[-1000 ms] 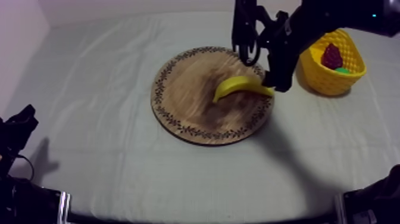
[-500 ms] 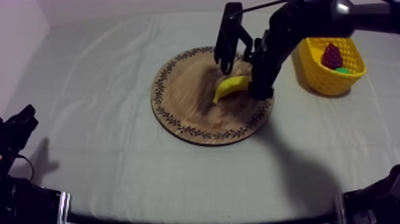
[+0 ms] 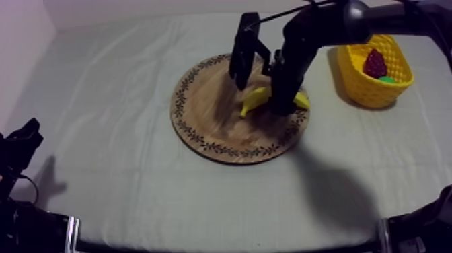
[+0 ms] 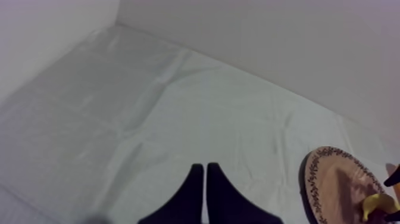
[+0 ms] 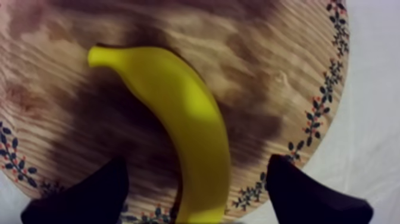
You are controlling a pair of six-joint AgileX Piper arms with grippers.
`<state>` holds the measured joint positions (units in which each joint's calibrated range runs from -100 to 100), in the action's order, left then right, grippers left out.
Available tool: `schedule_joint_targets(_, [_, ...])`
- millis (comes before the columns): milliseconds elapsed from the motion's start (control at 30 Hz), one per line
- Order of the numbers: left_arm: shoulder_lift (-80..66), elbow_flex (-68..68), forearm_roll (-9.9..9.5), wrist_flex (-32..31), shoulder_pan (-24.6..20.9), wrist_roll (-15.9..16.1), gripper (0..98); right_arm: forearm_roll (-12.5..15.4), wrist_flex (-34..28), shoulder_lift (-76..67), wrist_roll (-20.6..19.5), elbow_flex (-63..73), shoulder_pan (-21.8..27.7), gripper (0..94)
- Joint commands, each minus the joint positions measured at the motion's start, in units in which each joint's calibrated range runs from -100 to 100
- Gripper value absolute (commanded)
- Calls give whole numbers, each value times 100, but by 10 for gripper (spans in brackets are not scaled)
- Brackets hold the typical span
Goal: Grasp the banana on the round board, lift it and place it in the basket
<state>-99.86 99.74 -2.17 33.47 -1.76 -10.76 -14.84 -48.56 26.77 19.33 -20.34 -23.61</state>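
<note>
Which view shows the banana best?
Right wrist view: the banana lies large on the wooden board, inside the open right hand. Top view: the hand covers its middle. Left wrist view: one far-off end.

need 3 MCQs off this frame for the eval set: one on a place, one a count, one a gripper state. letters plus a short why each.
1. Where is the banana?
A) lying on the wooden board
B) lifted clear above the board
C) wholly off the board

2. How many fruits lie on the wooden board?
A) three
B) one
C) two

3. How do the jaws of the right gripper stand?
A) shut together on nothing
B) shut on the banana
C) open, one at each side of the banana

Key:
1 A: the right wrist view shows it resting on the wood grain.
2 B: in the top view the banana is the sole fruit there.
3 C: the right wrist view shows a gap between each jaw and the banana.
</note>
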Motion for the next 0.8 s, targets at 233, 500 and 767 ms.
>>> schedule_joint_targets(233, [3, 4, 0, 0, -1, -1, 1, 71, -226, 306, 33, 248, -65, 409])
schedule_joint_targets(500, [3, 4, 0, 0, -1, -1, 1, 83, -337, 412, -51, 349, -73, 293])
schedule_joint_targets(767, [3, 4, 0, 0, -1, -1, 1, 173, -488, -191, 55, 176, -43, 269])
